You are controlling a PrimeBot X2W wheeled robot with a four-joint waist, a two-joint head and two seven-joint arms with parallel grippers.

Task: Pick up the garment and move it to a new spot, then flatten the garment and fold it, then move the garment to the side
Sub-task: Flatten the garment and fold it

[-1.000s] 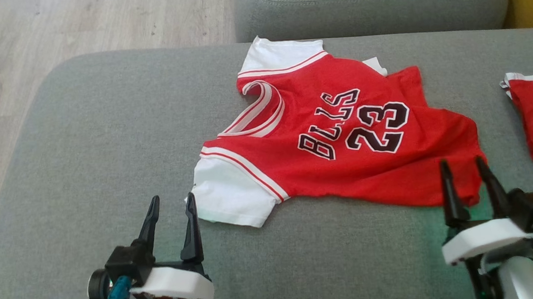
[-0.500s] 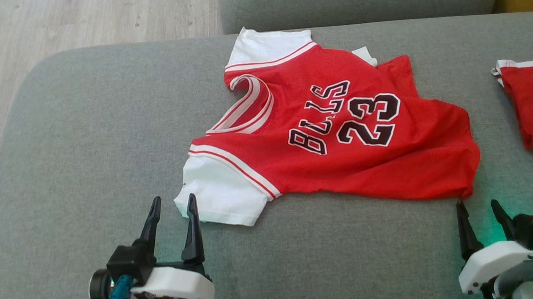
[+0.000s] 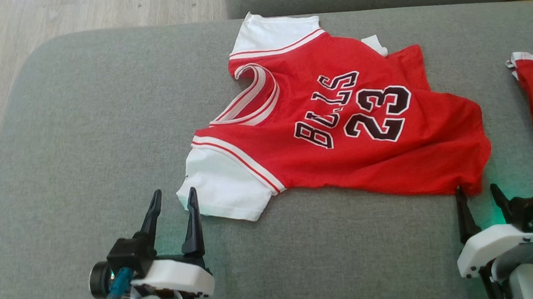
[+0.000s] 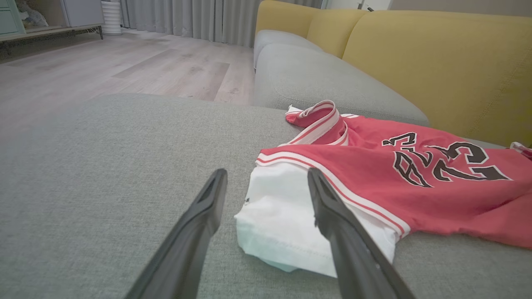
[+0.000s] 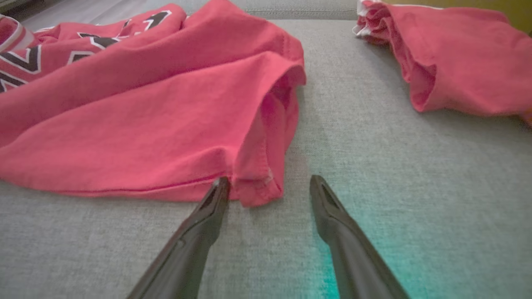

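My head view shows the red jersey (image 3: 340,124) lying number-up on the grey cushion (image 3: 80,135), with my left gripper (image 3: 174,192) at its white sleeve (image 3: 222,191) and my right gripper (image 3: 475,189) at its hem corner (image 3: 475,178), both spread wide and holding nothing. My left wrist adds a yellow backrest (image 4: 436,62) and wooden floor (image 4: 124,62), with the sleeve's edge beyond my parted fingers. My right wrist shows the hem corner just beside one fingertip, and another red garment (image 5: 465,62) lying well apart.
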